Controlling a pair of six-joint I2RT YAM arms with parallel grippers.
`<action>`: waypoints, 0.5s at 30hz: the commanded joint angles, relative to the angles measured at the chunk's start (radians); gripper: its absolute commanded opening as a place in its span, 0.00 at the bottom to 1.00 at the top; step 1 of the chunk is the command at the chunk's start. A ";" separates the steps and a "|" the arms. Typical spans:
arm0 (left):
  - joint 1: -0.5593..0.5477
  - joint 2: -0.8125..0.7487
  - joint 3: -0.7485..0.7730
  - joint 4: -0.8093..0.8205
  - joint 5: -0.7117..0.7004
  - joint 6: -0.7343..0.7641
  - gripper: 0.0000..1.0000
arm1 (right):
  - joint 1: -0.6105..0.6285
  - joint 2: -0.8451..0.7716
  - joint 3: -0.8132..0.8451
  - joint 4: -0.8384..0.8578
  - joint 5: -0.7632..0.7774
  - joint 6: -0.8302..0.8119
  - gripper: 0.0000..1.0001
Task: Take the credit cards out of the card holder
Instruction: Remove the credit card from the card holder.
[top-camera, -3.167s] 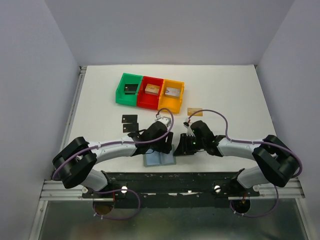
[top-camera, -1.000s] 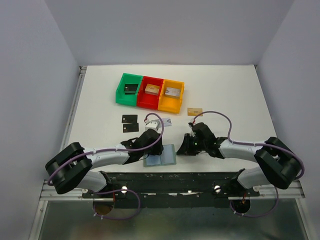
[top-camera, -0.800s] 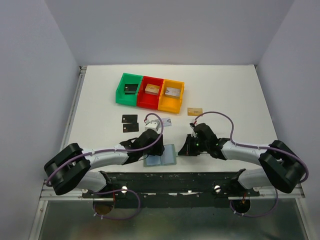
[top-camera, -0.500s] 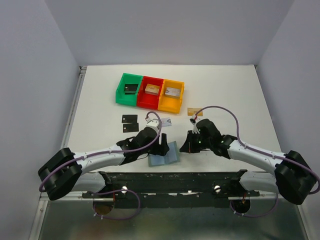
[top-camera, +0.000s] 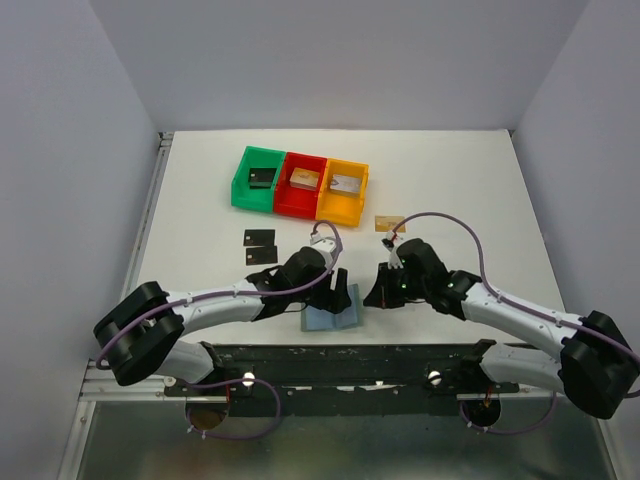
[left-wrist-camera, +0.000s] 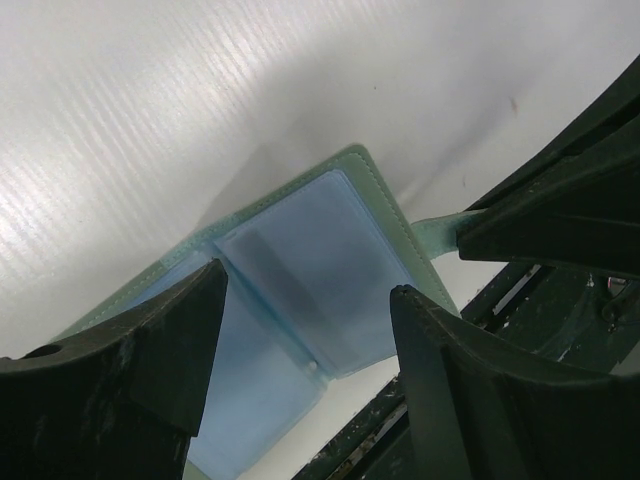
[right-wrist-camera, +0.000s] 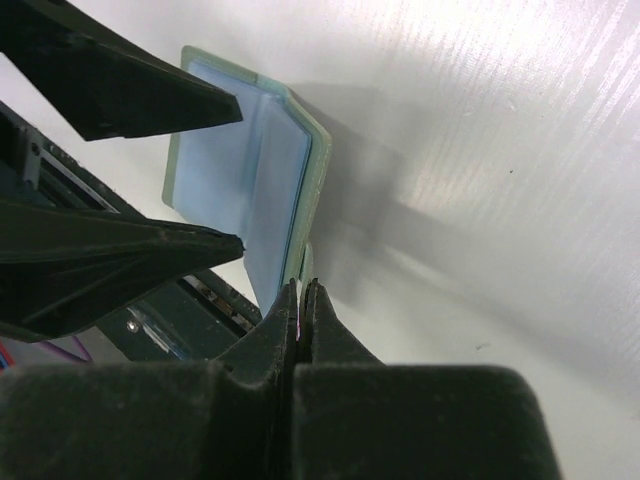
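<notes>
The card holder lies open near the table's front edge, its pale blue pockets facing up. My right gripper is shut on the little green closing tab, and the right flap stands tilted up off the table. My left gripper hangs open just above the holder with a finger on each side, touching nothing. Credit cards lie on the table farther back: two black ones and a gold-tan one. No card shows inside the pockets.
Green, red and orange bins stand in a row at the back, each with a piece inside. The black mounting rail runs just in front of the holder. Both arms crowd the near middle.
My right gripper has shut on the holder's tab and raised that flap. My left gripper has opened a little more and moved right, over the holder, which has shifted slightly.
</notes>
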 joint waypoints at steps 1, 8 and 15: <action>0.002 0.038 0.039 -0.001 0.069 0.030 0.79 | 0.004 -0.036 0.028 -0.015 -0.016 -0.006 0.00; 0.002 0.061 0.066 -0.015 0.080 0.037 0.80 | 0.004 -0.050 0.031 0.002 -0.039 -0.002 0.00; 0.002 0.041 0.062 -0.017 0.069 0.033 0.83 | 0.004 -0.058 0.037 0.014 -0.063 0.001 0.00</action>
